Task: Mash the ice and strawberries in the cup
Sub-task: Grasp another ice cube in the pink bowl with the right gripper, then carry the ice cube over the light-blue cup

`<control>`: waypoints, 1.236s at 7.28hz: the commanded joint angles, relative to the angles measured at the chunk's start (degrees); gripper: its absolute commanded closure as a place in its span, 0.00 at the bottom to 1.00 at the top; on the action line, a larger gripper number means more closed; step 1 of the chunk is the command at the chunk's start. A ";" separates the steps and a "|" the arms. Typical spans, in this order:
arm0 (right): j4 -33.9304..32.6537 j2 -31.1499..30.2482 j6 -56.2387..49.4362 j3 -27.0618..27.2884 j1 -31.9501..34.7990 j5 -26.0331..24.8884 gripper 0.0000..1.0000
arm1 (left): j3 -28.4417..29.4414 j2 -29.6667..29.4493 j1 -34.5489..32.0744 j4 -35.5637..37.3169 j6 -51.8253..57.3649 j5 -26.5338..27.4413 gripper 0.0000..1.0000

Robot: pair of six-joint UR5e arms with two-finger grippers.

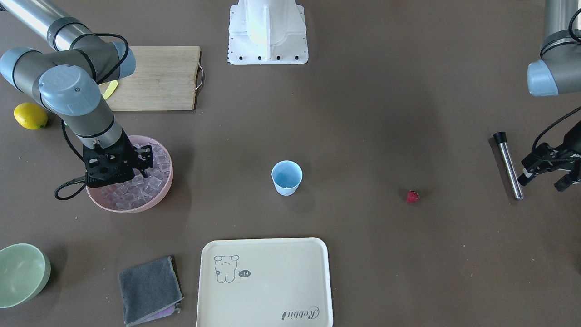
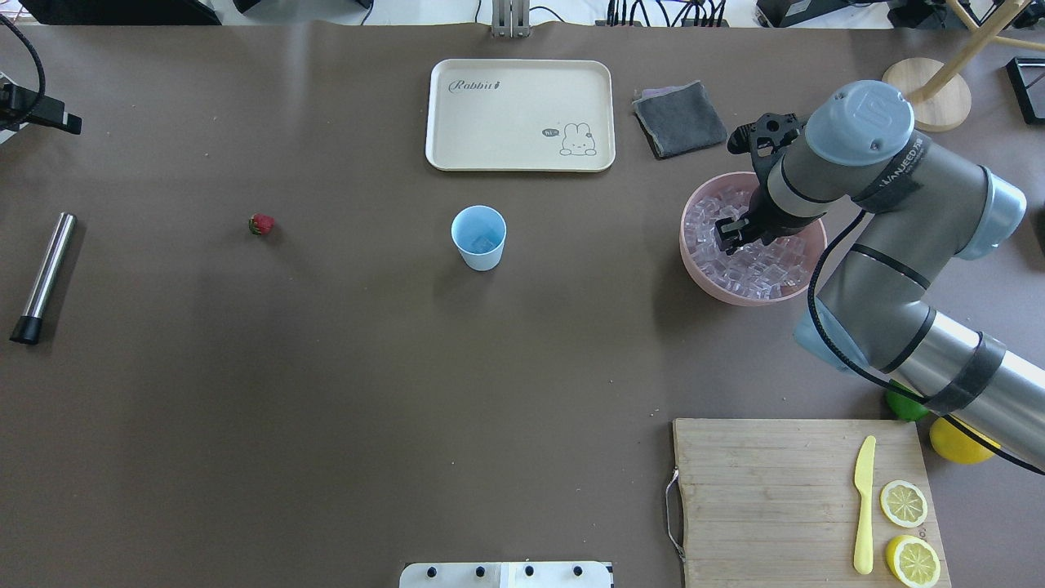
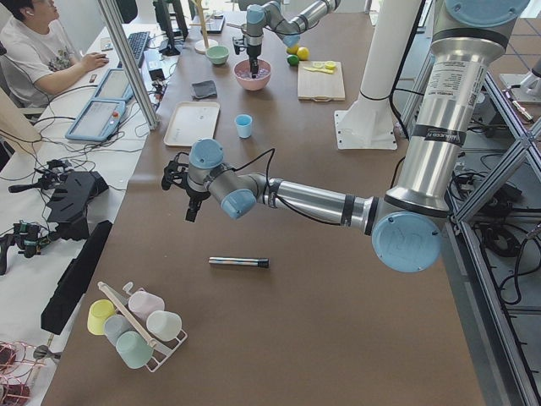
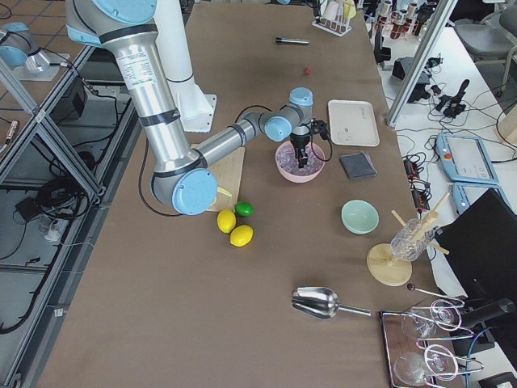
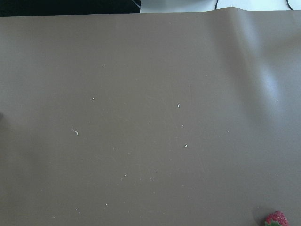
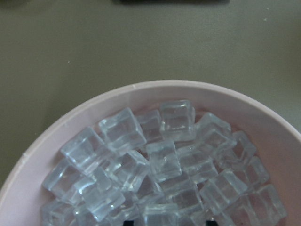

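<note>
The light-blue cup (image 1: 287, 178) (image 2: 478, 237) stands upright mid-table. A small red strawberry (image 1: 412, 196) (image 2: 261, 224) (image 5: 276, 219) lies alone on the mat between the cup and my left arm's side. Ice cubes (image 6: 160, 160) (image 2: 759, 269) fill a pink bowl (image 1: 163, 193) (image 2: 692, 265). My right gripper (image 1: 144, 161) (image 2: 732, 237) reaches down into that ice with its fingers apart, half open. My left gripper (image 1: 542, 184) hovers open and empty beside a steel muddler (image 1: 508, 165) (image 2: 45, 278).
A cream tray (image 2: 441, 114) and a grey cloth (image 2: 679, 118) lie beyond the cup. A cutting board (image 2: 767, 498) carries a yellow knife and lemon halves. Lemons, a lime, a pale-green bowl (image 1: 22, 272) and the robot base (image 1: 268, 32) ring the area. A person sits at the far side in the left view.
</note>
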 commanded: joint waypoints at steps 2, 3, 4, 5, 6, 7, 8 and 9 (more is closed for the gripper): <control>0.01 0.24 0.34 -0.30 -0.25 -0.63 0.58 | 0.16 0.03 0.00 0.00 0.00 0.00 0.03; 0.01 0.24 0.34 -0.30 -0.25 -0.63 0.60 | 0.16 0.03 0.00 0.00 0.00 0.00 0.03; 0.01 0.51 0.43 -0.30 -0.33 -0.63 0.67 | 0.07 0.03 0.00 0.00 -0.17 0.00 0.03; -0.08 1.12 0.51 -0.21 -0.25 -0.54 0.80 | 0.16 -0.14 0.00 0.00 -0.17 0.00 0.03; -0.08 1.38 0.43 0.14 -0.25 -0.46 0.94 | 0.33 -0.23 0.00 0.00 -0.17 0.00 0.03; -0.17 1.47 0.43 0.66 0.19 -0.19 1.00 | 0.42 -0.32 0.00 0.00 -0.09 0.00 0.03; -0.17 1.39 0.43 0.67 0.19 -0.37 1.00 | 0.51 -0.41 0.00 0.00 -0.09 0.00 0.03; -0.95 1.56 0.43 2.32 1.32 0.33 1.00 | 0.68 -0.49 0.00 0.00 -0.09 0.00 0.03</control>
